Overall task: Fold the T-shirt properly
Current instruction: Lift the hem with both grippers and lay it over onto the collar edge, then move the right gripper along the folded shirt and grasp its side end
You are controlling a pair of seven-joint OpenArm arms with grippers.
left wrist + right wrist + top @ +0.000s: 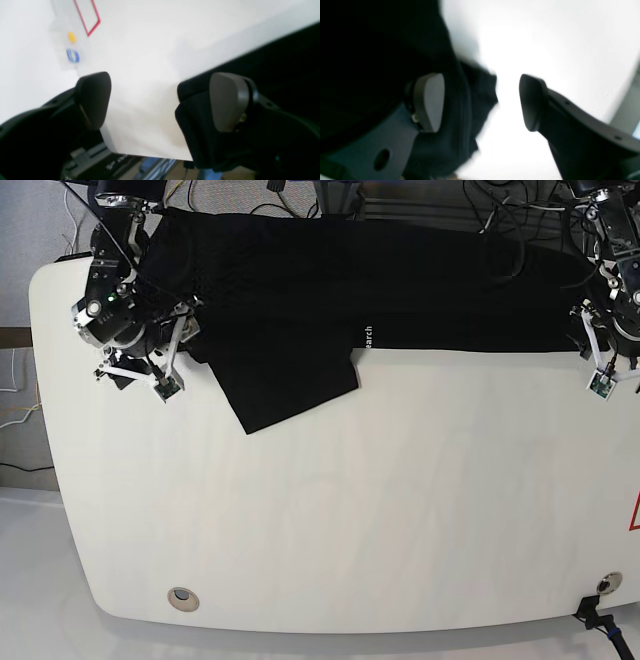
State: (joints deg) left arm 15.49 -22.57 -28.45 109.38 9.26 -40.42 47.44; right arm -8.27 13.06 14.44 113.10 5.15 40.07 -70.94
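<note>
The black T-shirt (400,280) lies along the table's far edge, with one sleeve (290,385) spread toward the middle. A little white print shows, the letters "earch" at the near edge. My left gripper (589,342) is open at the shirt's right end. In the left wrist view (160,102) a black cloth corner (195,125) sits between the fingers, against the right finger (228,102). My right gripper (180,328) is open at the shirt's left part. In the right wrist view (481,102) a fold of black cloth (470,110) lies beside the left finger (430,102).
The white table (350,510) runs toward the front, with round holes at its front left (181,598) and front right (603,584). A red tape outline (87,17), a yellow piece (71,37) and a blue piece (73,55) lie on the table. Cables hang behind the far edge.
</note>
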